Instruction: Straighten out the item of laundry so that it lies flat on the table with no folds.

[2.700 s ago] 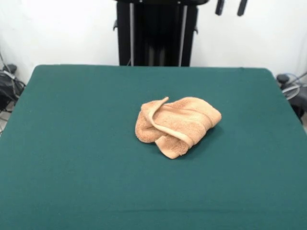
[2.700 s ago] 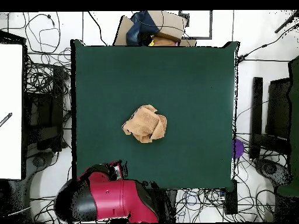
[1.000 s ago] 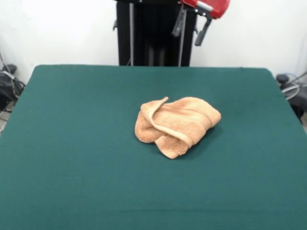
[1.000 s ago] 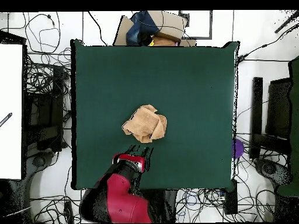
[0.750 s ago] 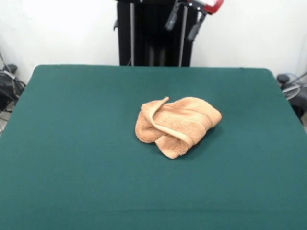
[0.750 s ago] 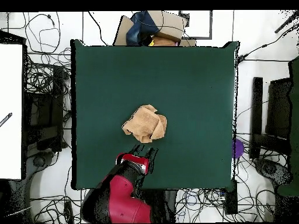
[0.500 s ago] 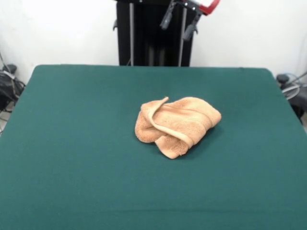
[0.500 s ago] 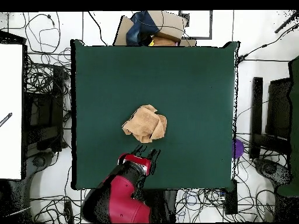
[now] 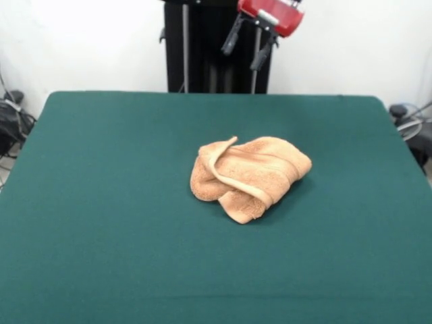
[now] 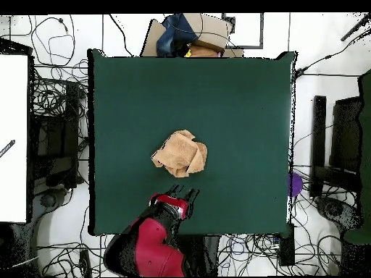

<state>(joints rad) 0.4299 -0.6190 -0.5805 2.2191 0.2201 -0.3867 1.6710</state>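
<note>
Dark green cloth covers the table [image 9: 101, 223], and its near half in the front view lies bare right up to the crumpled peach-orange towel [image 9: 248, 177], which sits roughly mid-table, a little toward the right of that view. It is bunched into a lumpy heap rather than spread out: a hemmed border band curls up and over the top from the upper left down to the lower front, and a folded corner pokes toward the camera. Beyond the towel comes another stretch of green, and then, above the table's far edge, the claw [image 9: 246, 46] hangs from the red end of the arm [image 9: 271, 15], well apart from the towel and clear of the surface. Its two dark fingers [image 9: 229, 39] stand spread with a visible gap between them, gripping nothing. From overhead the towel [image 10: 180, 154] lies near the table's middle (slightly toward the robot's side), with the claw [image 10: 182, 193] just short of it over the green cloth, not touching it.
</note>
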